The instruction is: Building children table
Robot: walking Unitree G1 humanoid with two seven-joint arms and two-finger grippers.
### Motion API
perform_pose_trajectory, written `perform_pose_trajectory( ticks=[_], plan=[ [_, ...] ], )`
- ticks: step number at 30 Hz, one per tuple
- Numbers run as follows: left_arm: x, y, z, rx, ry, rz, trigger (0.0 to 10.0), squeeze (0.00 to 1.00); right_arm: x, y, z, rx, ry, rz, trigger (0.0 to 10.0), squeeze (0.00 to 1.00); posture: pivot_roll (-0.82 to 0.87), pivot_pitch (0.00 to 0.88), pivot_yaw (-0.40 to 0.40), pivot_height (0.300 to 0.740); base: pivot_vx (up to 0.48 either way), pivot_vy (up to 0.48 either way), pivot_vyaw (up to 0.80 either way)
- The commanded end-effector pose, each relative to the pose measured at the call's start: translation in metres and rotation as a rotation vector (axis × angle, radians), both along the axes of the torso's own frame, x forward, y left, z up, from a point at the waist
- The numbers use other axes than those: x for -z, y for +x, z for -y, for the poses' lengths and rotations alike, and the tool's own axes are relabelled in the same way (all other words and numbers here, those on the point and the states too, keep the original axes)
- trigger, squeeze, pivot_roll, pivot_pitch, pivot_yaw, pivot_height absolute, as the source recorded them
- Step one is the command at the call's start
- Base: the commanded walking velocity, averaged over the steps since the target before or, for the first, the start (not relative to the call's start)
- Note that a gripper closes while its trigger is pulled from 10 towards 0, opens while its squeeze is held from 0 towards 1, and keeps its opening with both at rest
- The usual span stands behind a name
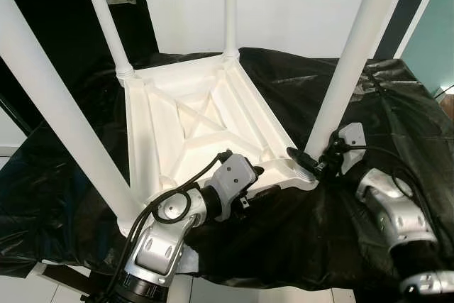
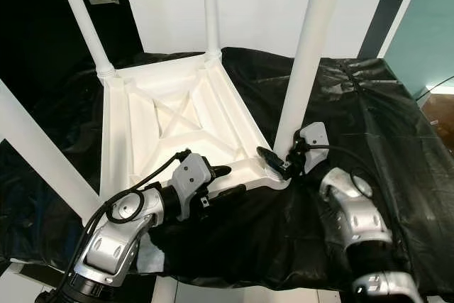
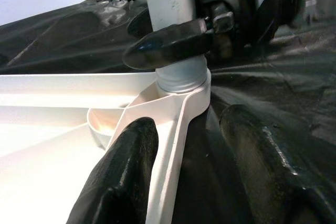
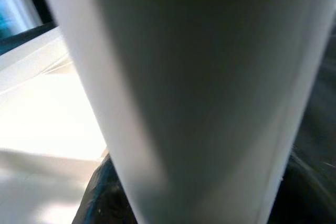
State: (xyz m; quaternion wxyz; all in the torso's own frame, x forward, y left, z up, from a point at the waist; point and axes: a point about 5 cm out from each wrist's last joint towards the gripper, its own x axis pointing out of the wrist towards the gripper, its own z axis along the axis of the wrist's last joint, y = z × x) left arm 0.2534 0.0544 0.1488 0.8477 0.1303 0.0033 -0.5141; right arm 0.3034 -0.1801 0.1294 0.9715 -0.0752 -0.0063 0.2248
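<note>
Two hands at near edge of upturned white tabletop (image 1: 198,122). Right hand (image 1: 306,163) closed around base of near-right leg (image 1: 355,54), just above its socket. Left hand (image 3: 191,177) spread wide, one finger inside tabletop rim, other outside above black sheet (image 1: 397,104). Tabletop lies underside up on sheet-covered bench, four legs upright.

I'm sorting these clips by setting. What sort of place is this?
Probably an indoor room used as an assembly spot, not clearly a lived-in home: an upturned white table with its legs up lies on black plastic sheeting, with a plain white wall behind.
</note>
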Motion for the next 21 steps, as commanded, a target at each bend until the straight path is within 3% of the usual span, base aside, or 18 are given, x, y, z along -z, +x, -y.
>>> perform_pose_trajectory(
  ticks=[1, 2, 5, 7, 10, 12, 14, 21],
  plan=[
    [0.0, 0.003, -0.003, -0.09, -0.005, 0.02, 10.0, 0.0, 0.021, -0.006, 0.002, 0.077, -0.06, -0.089, 10.0, 0.0, -0.05, 0.0, 0.002, 0.74, 0.0, 0.0, 0.0],
    [0.0, 0.003, -0.003, -0.09, -0.005, 0.02, 10.0, 0.0, 0.021, -0.006, 0.002, 0.077, -0.06, -0.089, 10.0, 0.0, -0.05, 0.0, 0.002, 0.74, 0.0, 0.0, 0.0],
    [0.001, 0.001, -0.001, -0.084, -0.009, 0.015, 10.0, 0.0, 0.034, -0.012, -0.004, 0.273, -0.028, -0.135, 10.0, 0.0, -0.05, 0.0, 0.007, 0.74, 0.0, 0.0, 0.0],
    [0.001, 0.001, -0.001, -0.084, -0.009, 0.015, 10.0, 0.0, 0.034, -0.012, -0.004, 0.273, -0.028, -0.135, 10.0, 0.0, -0.05, 0.0, 0.007, 0.74, 0.0, 0.0, 0.0],
    [0.0, 0.001, -0.003, -0.083, -0.002, 0.017, 10.0, 0.0, 0.035, -0.019, -0.017, 0.501, 0.047, -0.128, 10.0, 0.0, -0.05, 0.0, 0.007, 0.74, 0.0, 0.0, 0.0],
    [0.0, 0.001, -0.003, -0.083, -0.002, 0.017, 10.0, 0.0, 0.035, -0.019, -0.017, 0.501, 0.047, -0.128, 10.0, 0.0, -0.05, 0.0, 0.007, 0.74, 0.0, 0.0, 0.0],
    [0.001, 0.001, -0.003, -0.081, 0.001, 0.017, 10.0, 0.0, 0.035, -0.026, -0.022, 0.635, 0.105, -0.137, 10.0, 0.0, -0.04, 0.0, 0.002, 0.74, 0.0, 0.0, 0.0],
    [0.001, 0.001, -0.001, -0.072, 0.003, 0.02, 10.0, 0.0, 0.02, -0.026, -0.036, 0.597, 0.177, -0.073, 10.0, 0.0, -0.05, 0.0, 0.005, 0.74, 0.0, 0.0, 0.0]
  ],
)
